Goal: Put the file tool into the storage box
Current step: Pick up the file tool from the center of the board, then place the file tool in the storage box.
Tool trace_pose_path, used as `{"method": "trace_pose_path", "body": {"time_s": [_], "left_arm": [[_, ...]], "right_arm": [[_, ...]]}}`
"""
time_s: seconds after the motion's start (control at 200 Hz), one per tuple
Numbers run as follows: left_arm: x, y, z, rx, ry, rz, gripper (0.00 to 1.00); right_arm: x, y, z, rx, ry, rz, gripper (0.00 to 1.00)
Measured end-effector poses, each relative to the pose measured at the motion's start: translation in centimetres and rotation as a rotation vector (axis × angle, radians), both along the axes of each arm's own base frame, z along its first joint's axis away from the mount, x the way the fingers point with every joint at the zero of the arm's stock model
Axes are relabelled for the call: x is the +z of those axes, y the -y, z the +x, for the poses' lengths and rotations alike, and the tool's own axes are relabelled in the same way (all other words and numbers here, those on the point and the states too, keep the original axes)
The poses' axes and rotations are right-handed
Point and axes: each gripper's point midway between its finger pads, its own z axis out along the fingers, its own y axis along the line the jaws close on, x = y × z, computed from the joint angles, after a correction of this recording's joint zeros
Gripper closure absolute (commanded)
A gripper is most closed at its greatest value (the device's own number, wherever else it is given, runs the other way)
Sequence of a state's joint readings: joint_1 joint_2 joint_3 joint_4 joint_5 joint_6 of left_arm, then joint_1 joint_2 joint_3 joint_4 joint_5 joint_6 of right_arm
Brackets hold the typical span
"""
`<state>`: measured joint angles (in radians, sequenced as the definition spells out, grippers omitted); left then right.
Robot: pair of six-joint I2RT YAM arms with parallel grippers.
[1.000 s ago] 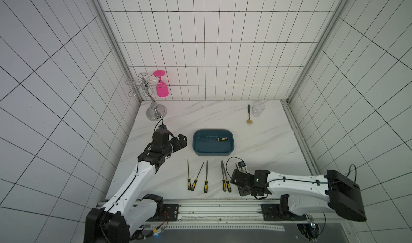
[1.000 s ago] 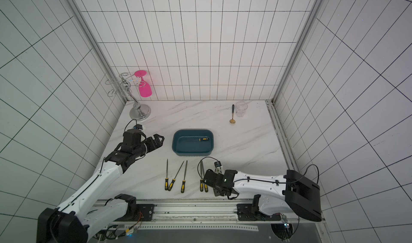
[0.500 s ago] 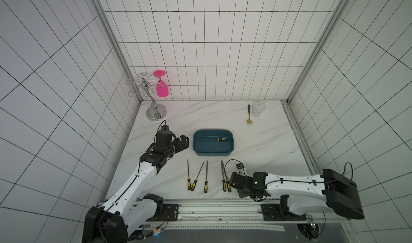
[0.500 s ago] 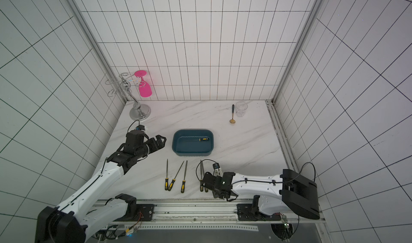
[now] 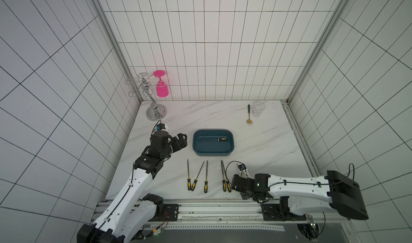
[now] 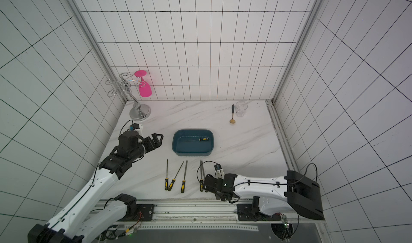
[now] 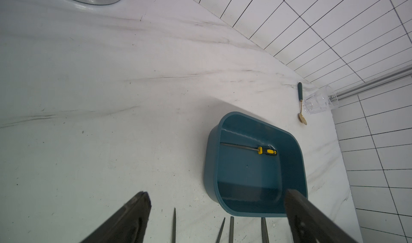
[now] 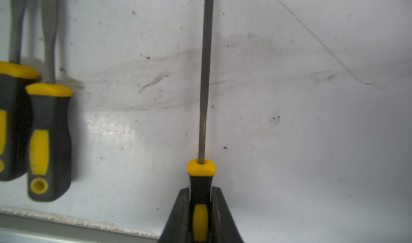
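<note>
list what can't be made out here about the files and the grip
- Held file, right wrist view: tip cut off by the picture edge; handle end hidden between the fingers of the right claw.
- Two loose files beside it: blurred, one cut by the edge.
- Both top views: the claw's own body hides the grip.
- Left wrist view: the row of files shows tips only; the edge cuts the handles.

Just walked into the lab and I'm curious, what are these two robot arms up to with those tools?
They are putting files into the blue box. The right gripper is shut on the black and yellow handle of a file near the front edge of the table. Another file lies in the blue box, and more files sit in a row on the table. The left gripper is open and empty, hovering beside the blue box.
</note>
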<state>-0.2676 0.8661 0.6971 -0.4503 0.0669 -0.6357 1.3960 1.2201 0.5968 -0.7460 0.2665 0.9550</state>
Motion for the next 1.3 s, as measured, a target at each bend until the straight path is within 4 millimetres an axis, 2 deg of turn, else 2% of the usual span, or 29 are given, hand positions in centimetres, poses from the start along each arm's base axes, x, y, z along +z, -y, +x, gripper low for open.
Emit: {"method": "trace_pose_path", "body": {"time_s": [0.145,0.29,0.426,0.536,0.726,0.896,0.987,1.127,1.302], "left_arm": [[2.5,-0.6,-0.7,0.02,0.09,-0.017,0.02],[4.3,-0.7,-1.5,0.016,0.151,-0.037,0.02],[4.2,-0.5,-1.8,0.0,0.142,-0.043,0.02],[3.9,-0.2,-2.1,-0.018,0.116,-0.069,0.02],[4.1,0.3,-2.0,-0.059,0.088,-0.169,0.02],[3.8,1.6,-1.9,-0.123,0.076,-0.228,0.02],[2.5,2.1,-1.9,-0.147,0.054,-0.253,0.02],[-0.8,2.8,-1.7,-0.164,-0.021,-0.287,0.02],[-3.0,3.3,-0.4,-0.167,-0.077,-0.316,0.01]], "right_arm": [[3.9,-1.5,0.6,0.045,0.049,0.101,0.95],[8.1,-3.4,1.1,0.132,0.103,0.194,0.98],[11.2,-4.9,1.9,0.222,0.159,0.219,1.0],[13.2,-6.2,3.6,0.293,0.192,0.217,1.0],[13.6,-8.3,6.9,0.43,0.198,0.174,1.0],[13.8,-10.9,9.8,0.585,0.227,0.144,1.0],[14.1,-12.2,11.9,0.634,0.238,0.141,1.0],[14.1,-13.2,15.4,0.664,0.257,0.111,1.0],[12.0,-14.2,18.5,0.708,0.245,0.03,1.0]]}}
